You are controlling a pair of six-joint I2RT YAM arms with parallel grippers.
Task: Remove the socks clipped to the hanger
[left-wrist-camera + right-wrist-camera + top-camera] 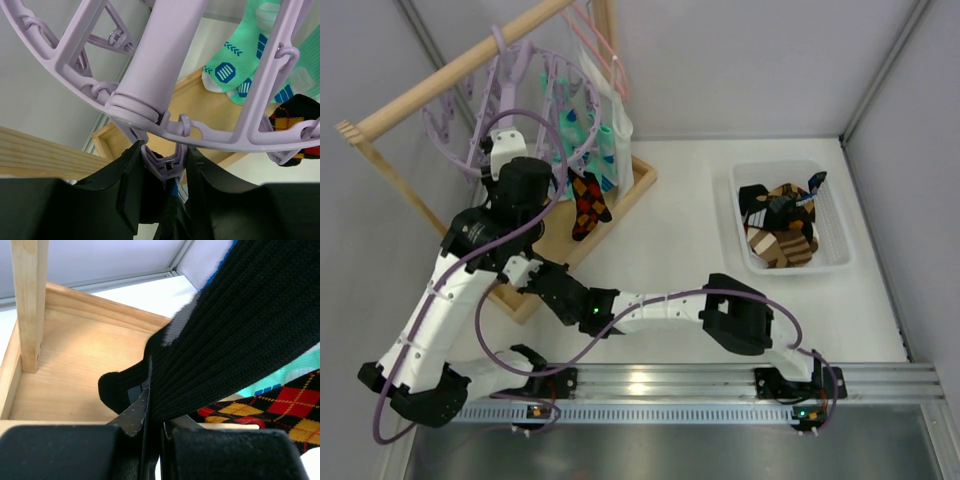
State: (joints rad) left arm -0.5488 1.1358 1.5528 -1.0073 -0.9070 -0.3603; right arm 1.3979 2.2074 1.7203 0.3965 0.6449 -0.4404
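The lavender hanger hangs from a wooden bar; its ring fills the left wrist view. My left gripper, up beside the ring, is closing on a lavender clip. A black sock hangs under that clip. My right gripper, low by the rack base, is shut on this black sock, which runs taut up and to the right. Mint-green socks and a diamond-patterned sock stay clipped.
The wooden rack has a bar and a base tray under the hanger. A pink wire hanger with a white cloth hangs behind. A white bin on the right holds several socks.
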